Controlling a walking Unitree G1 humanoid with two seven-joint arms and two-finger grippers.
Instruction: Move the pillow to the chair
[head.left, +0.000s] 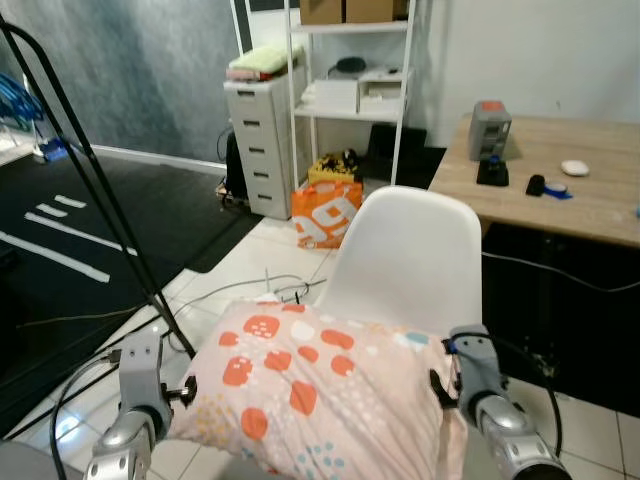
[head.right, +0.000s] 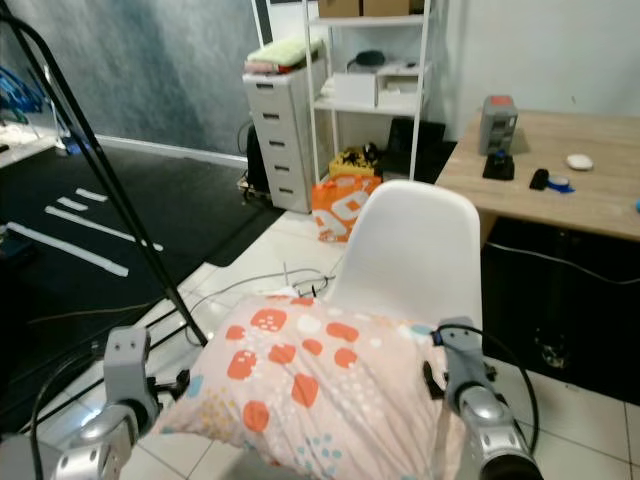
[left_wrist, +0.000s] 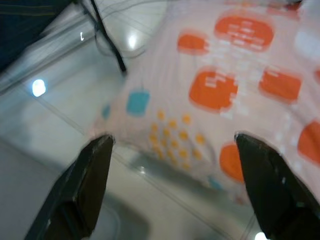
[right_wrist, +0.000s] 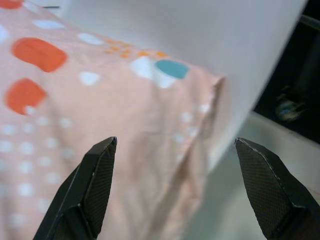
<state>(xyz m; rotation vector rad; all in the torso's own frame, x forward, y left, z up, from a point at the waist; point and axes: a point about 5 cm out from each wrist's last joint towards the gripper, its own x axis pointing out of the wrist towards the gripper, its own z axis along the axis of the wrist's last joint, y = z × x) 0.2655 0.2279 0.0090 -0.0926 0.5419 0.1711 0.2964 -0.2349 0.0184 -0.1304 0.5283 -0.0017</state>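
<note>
A peach pillow (head.left: 310, 390) with orange and teal patches lies across the seat of a white chair (head.left: 410, 250), its far edge against the backrest. My left arm (head.left: 135, 400) is at the pillow's left side and my right arm (head.left: 485, 395) at its right side. In the left wrist view my left gripper (left_wrist: 173, 141) is open, its fingers spread wide before the pillow's corner above the tiled floor. My right gripper (right_wrist: 176, 145) is open too, its fingers spanning the pillow's other corner next to the white chair shell (right_wrist: 175, 35).
A wooden desk (head.left: 560, 180) with small items stands right of the chair. A black slanted stand pole (head.left: 100, 190) crosses the left side. Cables (head.left: 250, 290) trail on the tiles. An orange bag (head.left: 325, 212), white drawers (head.left: 262, 140) and a shelf unit (head.left: 350, 90) stand behind.
</note>
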